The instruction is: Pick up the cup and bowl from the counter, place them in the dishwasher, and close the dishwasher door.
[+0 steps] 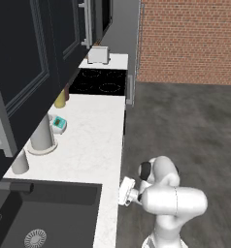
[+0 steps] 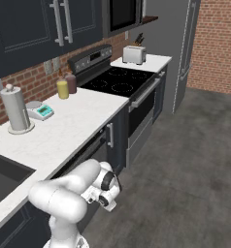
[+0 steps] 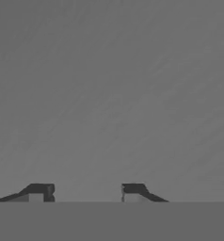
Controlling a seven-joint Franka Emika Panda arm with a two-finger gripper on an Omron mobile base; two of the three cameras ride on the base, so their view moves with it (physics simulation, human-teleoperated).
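In the hand view my gripper (image 3: 85,190) points at bare grey floor, its two dark fingertips (image 3: 38,190) apart with nothing between them. The arm is folded low beside the white marble-look counter (image 1: 93,140) (image 2: 74,123), with the hand (image 1: 127,191) near the counter's front edge. The dishwasher (image 2: 86,152) is the dark front under the counter, just behind the arm, and its door looks shut. The cup and the bowl are out of view.
On the counter stand a paper-towel holder (image 1: 42,133), a teal scale (image 1: 59,123), a yellow bottle (image 1: 60,99) and an off-white jar (image 1: 19,162). The black sink (image 1: 44,208) lies near me. The stovetop (image 1: 100,81) and toaster (image 1: 98,54) are farther along. Open floor (image 1: 185,126) lies to the right.
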